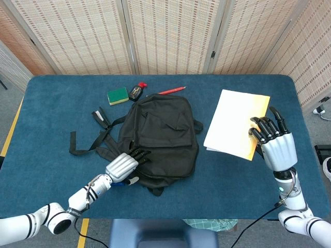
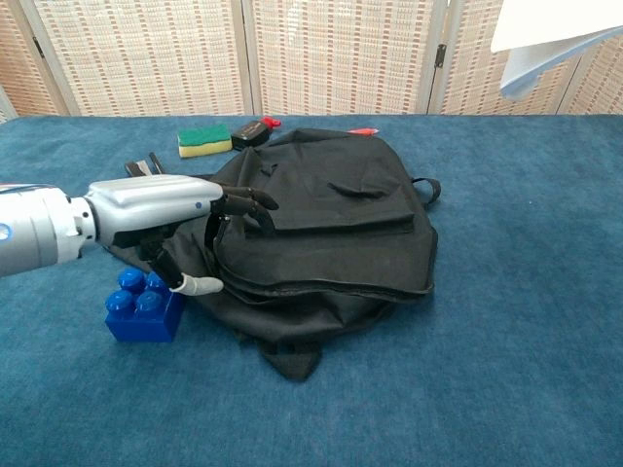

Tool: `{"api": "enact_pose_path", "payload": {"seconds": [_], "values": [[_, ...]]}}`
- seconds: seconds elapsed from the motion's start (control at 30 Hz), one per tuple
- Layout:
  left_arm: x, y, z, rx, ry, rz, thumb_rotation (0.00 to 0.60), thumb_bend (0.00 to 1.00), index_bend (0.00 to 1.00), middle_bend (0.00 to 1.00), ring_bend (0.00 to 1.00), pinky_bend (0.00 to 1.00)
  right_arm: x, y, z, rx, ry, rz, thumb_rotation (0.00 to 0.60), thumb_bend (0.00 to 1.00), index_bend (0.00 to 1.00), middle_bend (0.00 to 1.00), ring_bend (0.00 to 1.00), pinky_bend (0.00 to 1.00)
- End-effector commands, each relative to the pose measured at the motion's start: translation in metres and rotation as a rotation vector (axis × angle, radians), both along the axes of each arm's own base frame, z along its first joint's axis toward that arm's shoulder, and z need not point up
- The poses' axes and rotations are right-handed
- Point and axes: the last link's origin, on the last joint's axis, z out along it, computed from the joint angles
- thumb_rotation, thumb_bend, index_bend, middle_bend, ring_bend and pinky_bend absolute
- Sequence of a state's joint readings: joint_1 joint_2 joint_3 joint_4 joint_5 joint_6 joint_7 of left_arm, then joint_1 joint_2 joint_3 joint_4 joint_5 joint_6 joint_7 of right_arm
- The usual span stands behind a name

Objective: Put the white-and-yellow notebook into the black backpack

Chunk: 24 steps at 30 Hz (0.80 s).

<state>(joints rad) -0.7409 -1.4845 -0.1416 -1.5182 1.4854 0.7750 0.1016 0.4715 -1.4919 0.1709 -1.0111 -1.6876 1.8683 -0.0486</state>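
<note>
The black backpack [image 1: 160, 137] lies flat in the middle of the blue table; the chest view shows it too [image 2: 331, 229]. My right hand [image 1: 274, 142] holds the white-and-yellow notebook [image 1: 235, 129] up in the air to the right of the backpack. Only the notebook's underside [image 2: 550, 34] shows at the top right of the chest view. My left hand [image 1: 124, 163] reaches over the backpack's near left edge with fingers spread, its fingertips [image 2: 255, 201] at the zipper seam. It holds nothing.
A blue toy brick [image 2: 144, 304] sits just under my left hand. Behind the backpack lie a green-and-yellow sponge [image 1: 118, 96], a small black-and-red item [image 1: 136, 91] and a red pencil [image 1: 171, 90]. A black clip [image 1: 100, 118] and the backpack straps [image 1: 85, 144] lie to its left.
</note>
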Motion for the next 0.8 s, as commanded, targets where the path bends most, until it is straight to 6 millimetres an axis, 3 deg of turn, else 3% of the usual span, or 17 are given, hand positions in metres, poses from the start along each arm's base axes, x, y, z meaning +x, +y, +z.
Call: {"api": "enact_pose_path", "payload": {"seconds": [0.03,0.37,0.67,0.8], "values": [[0.008,0.007,-0.015,-0.002,0.02,-0.002,0.6,0.39,0.25,0.09,0.12,0.0,-0.001,0.0,-0.001,0.005,-0.004,-0.003,0.6,0.52,0.8,0.43,0.41,0.19],[0.009,0.026,-0.029,0.003,0.02,0.118,0.6,0.39,0.28,0.09,0.12,0.0,-0.006,0.002,-0.005,0.028,-0.006,-0.014,0.6,0.52,0.8,0.43,0.41,0.19],[0.0,0.033,-0.042,0.021,-0.058,0.251,0.6,0.42,0.54,0.21,0.21,0.0,-0.008,0.004,-0.006,0.03,-0.012,-0.013,0.6,0.52,0.8,0.43,0.4,0.19],[-0.004,0.032,-0.047,0.041,-0.058,0.251,0.6,0.44,0.59,0.25,0.24,0.0,-0.009,0.005,-0.005,0.029,-0.022,-0.009,0.6,0.52,0.8,0.43,0.4,0.19]]}}
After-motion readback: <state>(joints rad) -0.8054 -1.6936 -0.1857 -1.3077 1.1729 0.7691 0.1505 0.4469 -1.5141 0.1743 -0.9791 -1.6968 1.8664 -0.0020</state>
